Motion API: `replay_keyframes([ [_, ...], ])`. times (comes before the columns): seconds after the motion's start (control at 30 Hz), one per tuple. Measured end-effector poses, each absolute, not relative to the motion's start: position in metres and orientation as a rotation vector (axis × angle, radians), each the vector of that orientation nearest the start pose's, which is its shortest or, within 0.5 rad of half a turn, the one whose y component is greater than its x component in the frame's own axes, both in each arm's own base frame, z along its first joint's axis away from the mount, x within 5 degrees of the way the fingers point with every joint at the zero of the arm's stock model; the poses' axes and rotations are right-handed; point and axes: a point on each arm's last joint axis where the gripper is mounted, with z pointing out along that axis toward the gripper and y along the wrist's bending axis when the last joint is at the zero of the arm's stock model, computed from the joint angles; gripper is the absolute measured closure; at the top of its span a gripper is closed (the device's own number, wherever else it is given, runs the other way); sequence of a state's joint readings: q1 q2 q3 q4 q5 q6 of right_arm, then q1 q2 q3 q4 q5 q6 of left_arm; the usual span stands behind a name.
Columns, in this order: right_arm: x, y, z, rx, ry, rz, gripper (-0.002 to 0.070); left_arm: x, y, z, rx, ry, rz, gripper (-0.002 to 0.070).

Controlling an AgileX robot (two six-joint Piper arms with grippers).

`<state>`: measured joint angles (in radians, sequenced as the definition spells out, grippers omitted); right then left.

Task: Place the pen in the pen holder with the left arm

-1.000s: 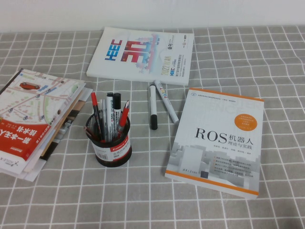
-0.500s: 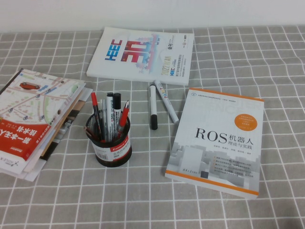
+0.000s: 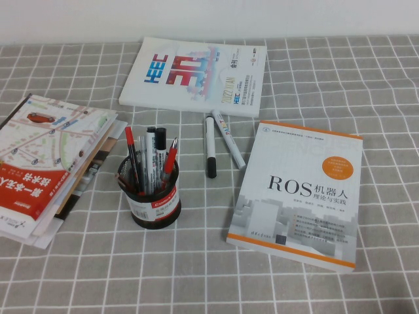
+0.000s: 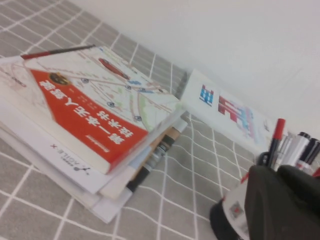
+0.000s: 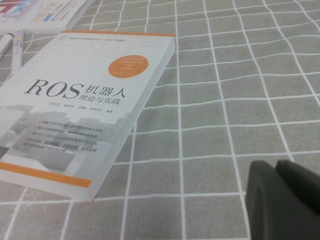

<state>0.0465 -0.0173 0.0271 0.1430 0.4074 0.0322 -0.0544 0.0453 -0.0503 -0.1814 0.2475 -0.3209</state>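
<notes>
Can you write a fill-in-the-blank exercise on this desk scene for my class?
1. The pen lies on the cloth, its cap end ____ in colour.
2. The holder stands between the book stack and the ____ book.
3. The left claw, seen only in its wrist view, is ____.
4. The right claw hangs over bare ____.

Missing words: black; ROS; shut; cloth

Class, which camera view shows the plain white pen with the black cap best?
The high view: the pen lies whole on the cloth, between the two books. The left wrist view misses it. The right wrist view catches only a sliver at the frame edge.
</notes>
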Motion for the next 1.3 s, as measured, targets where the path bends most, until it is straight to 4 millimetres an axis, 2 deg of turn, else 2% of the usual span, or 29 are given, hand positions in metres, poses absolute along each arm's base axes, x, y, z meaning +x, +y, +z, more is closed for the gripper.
replay_keyframes([
  [0.2,0.051,0.008,0.169,0.073,1.900,0.196,0.0691,0.070,-0.011,0.255,-0.309,1.893,-0.408,0.0675],
  [0.4,0.051,0.008,0.169,0.073,1.900,0.196,0.0691,0.097,-0.020,0.287,-0.162,2.121,-0.374,0.0675],
  [0.53,0.051,0.008,0.169,0.073,1.900,0.196,0.0691,0.122,-0.028,0.309,-0.048,2.258,-0.405,0.0675],
  [0.7,0.051,0.008,0.169,0.073,1.900,0.196,0.0691,0.162,-0.034,0.327,0.051,2.397,-0.424,0.0675],
  [0.9,0.051,0.008,0.169,0.073,1.900,0.196,0.0691,0.211,-0.045,0.349,0.155,2.472,-0.426,0.0675],
  [1.0,0.051,0.008,0.169,0.073,1.900,0.196,0.0691,0.234,-0.062,0.355,0.235,2.490,-0.420,0.0675],
  [1.13,0.051,0.008,0.169,0.073,1.900,0.196,0.0691,0.266,-0.094,0.362,0.355,2.522,-0.370,0.0675],
  [1.3,0.051,0.008,0.169,0.073,1.900,0.196,0.0691,0.306,-0.140,0.356,0.509,2.609,-0.340,0.0675],
])
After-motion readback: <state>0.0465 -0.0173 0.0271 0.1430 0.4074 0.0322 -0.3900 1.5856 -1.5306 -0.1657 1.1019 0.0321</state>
